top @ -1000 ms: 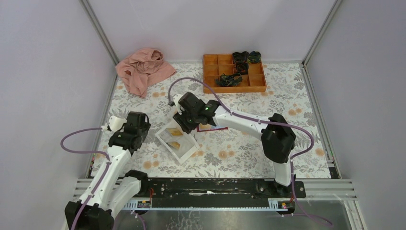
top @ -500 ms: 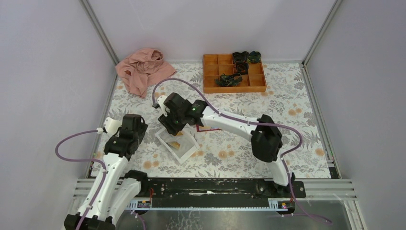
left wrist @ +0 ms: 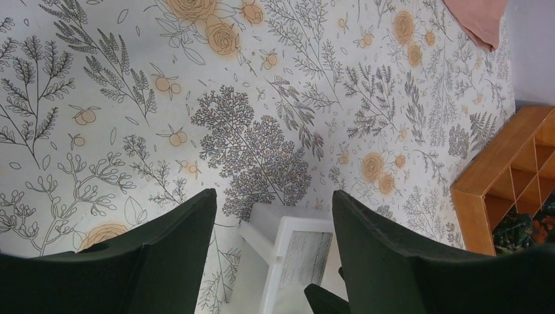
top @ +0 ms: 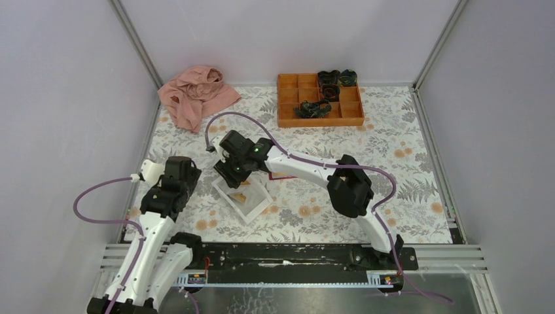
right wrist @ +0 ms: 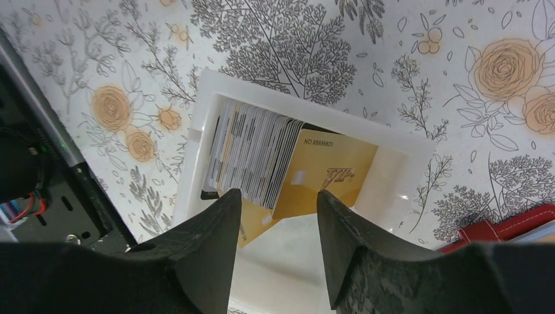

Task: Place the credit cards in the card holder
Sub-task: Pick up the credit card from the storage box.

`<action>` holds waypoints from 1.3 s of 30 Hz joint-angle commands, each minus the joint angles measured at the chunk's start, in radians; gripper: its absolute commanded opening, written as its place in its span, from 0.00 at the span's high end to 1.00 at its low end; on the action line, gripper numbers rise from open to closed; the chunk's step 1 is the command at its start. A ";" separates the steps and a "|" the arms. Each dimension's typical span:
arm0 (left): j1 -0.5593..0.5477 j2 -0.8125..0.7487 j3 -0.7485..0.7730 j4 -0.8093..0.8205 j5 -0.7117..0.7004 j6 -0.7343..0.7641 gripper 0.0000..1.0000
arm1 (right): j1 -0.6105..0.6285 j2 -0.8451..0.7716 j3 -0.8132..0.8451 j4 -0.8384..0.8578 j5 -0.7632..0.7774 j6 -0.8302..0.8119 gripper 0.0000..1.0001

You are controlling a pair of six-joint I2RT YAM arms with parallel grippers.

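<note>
Our right gripper [right wrist: 278, 196] hangs, fingers apart, over the thin gold cards [right wrist: 327, 180] in the white rectangular tray [right wrist: 393, 140]. In the right wrist view, the dark-red wallet [right wrist: 504, 230] sits at the tray's four o'clock. Our left gripper [left wrist: 275, 203] has fingers apart too, holding nothing.

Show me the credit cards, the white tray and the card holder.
credit cards [right wrist: 334, 178]: right wrist view, gold card face.
white tray [right wrist: 409, 154]: right wrist view, its right rim.
card holder [right wrist: 510, 229]: right wrist view, its red edge.
</note>
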 commanded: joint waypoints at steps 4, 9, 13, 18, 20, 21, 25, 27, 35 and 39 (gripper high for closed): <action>0.010 -0.010 0.017 -0.020 -0.019 0.016 0.27 | -0.028 0.016 0.057 0.017 -0.082 0.038 0.46; 0.009 -0.001 0.014 -0.012 -0.018 0.016 0.28 | -0.044 0.038 0.064 0.012 -0.111 0.052 0.46; 0.009 0.007 0.016 -0.001 -0.014 0.018 0.28 | -0.059 0.059 0.073 0.020 -0.147 0.074 0.45; 0.009 0.019 0.020 0.007 -0.008 0.024 0.28 | -0.066 0.080 0.093 0.005 -0.178 0.087 0.46; 0.011 0.018 0.021 0.006 -0.008 0.027 0.29 | -0.067 0.074 0.081 0.011 -0.191 0.096 0.48; 0.011 0.017 0.021 0.007 -0.007 0.027 0.28 | -0.068 0.072 0.078 0.013 -0.201 0.102 0.49; 0.012 0.017 0.020 0.012 -0.001 0.030 0.28 | -0.071 0.072 0.076 0.013 -0.238 0.118 0.59; 0.012 0.017 0.022 0.014 0.004 0.032 0.28 | -0.070 0.070 0.077 0.011 -0.247 0.123 0.67; 0.014 0.025 0.022 0.028 0.026 0.038 0.29 | -0.071 0.045 0.082 0.012 -0.255 0.144 0.71; 0.015 0.023 0.019 0.032 0.033 0.039 0.29 | -0.070 0.033 0.088 0.008 -0.254 0.153 0.71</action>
